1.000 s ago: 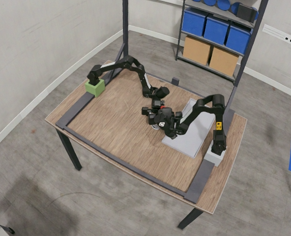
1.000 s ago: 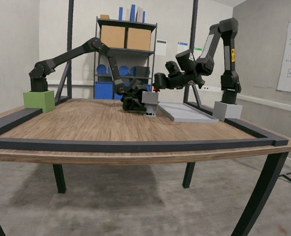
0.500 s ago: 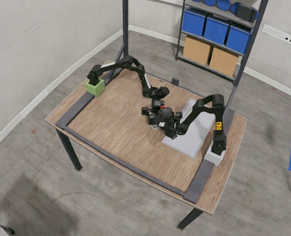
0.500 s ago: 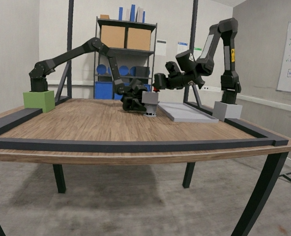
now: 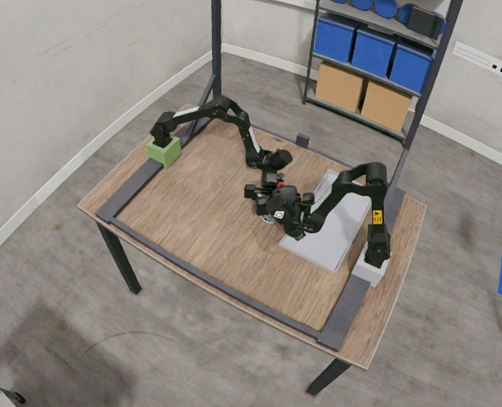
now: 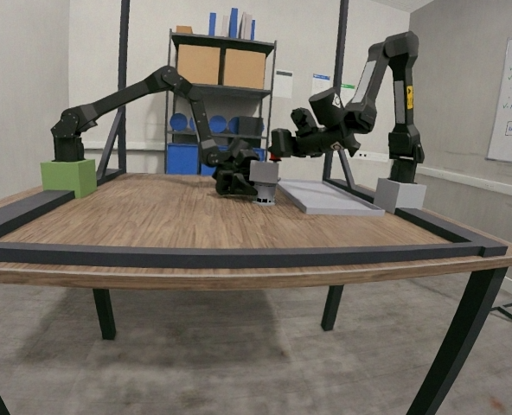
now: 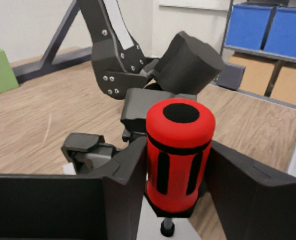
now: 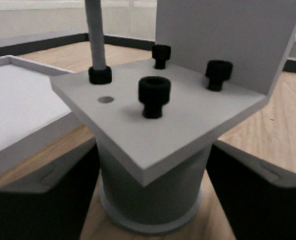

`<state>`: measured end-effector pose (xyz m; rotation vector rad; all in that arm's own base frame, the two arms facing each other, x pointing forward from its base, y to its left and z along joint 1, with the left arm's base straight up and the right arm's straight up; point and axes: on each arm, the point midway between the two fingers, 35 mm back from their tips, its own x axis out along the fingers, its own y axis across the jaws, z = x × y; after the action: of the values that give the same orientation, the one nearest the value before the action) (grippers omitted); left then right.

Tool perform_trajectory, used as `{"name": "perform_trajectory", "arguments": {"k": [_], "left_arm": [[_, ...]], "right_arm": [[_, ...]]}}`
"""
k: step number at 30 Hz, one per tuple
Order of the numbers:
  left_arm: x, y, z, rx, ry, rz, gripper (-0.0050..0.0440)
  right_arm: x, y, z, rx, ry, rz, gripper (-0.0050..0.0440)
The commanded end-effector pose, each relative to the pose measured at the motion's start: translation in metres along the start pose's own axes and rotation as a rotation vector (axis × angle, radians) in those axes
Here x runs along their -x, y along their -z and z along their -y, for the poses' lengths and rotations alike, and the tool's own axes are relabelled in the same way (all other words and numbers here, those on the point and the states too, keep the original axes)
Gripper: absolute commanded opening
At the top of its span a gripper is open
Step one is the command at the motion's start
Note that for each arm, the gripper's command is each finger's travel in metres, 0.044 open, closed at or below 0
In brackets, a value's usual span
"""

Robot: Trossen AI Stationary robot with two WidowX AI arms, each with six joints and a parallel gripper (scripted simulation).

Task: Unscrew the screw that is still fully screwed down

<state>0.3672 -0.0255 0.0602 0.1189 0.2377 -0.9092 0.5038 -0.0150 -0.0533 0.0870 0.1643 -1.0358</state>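
Observation:
My left gripper (image 7: 173, 144) (image 6: 274, 156) is shut on the red and black screwdriver (image 7: 180, 127) (image 5: 281, 185), held upright. The screwdriver's shaft (image 8: 96, 37) (image 7: 167, 228) meets the head of a black screw (image 8: 100, 76), which sits low against the bracket plate (image 8: 188, 117). Three other screws (image 8: 154, 92) (image 8: 218, 72) (image 8: 161, 54) stand higher, shanks showing. An empty hole (image 8: 106, 99) is beside the low screw. The grey bracket (image 6: 264, 171) sits on the joint module (image 6: 265, 194) (image 8: 150, 200), which stands upright. My right gripper (image 8: 152, 143) is shut on the module below the bracket. The tip's seating is hidden.
A pale grey tray (image 5: 326, 245) (image 6: 336, 204) (image 8: 25, 107) lies beside the module, under the left arm. The two grippers are close together, with the left above. Dark frame rails (image 5: 216, 284) (image 6: 247, 257) run along the table's edges.

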Motion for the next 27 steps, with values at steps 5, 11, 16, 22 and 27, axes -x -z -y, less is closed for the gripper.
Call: {"name": "perform_trajectory", "arguments": {"k": [5, 11, 16, 22, 27], "left_arm": [[0.0004, -0.008, -0.0027, -0.03, -0.004, 0.012, 0.0135], [0.0001, -0.0042, -0.0012, -0.022, -0.001, 0.01, 0.0135], [0.0003, -0.0072, -0.0027, -0.03, -0.004, 0.012, 0.0135], [0.0003, -0.0072, -0.0027, -0.03, -0.004, 0.012, 0.0135], [0.0001, -0.0066, -0.0026, -0.03, -0.004, 0.012, 0.0135]], "right_arm": [[-0.0016, -0.0146, -0.0051, -0.034, 0.0, 0.012, 0.0245], [-0.0016, -0.0146, -0.0051, -0.034, 0.0, 0.012, 0.0245], [-0.0016, -0.0146, -0.0051, -0.034, 0.0, 0.012, 0.0245], [-0.0016, -0.0146, -0.0051, -0.034, 0.0, 0.012, 0.0245], [-0.0016, -0.0146, -0.0051, -0.034, 0.0, 0.012, 0.0245]]}}
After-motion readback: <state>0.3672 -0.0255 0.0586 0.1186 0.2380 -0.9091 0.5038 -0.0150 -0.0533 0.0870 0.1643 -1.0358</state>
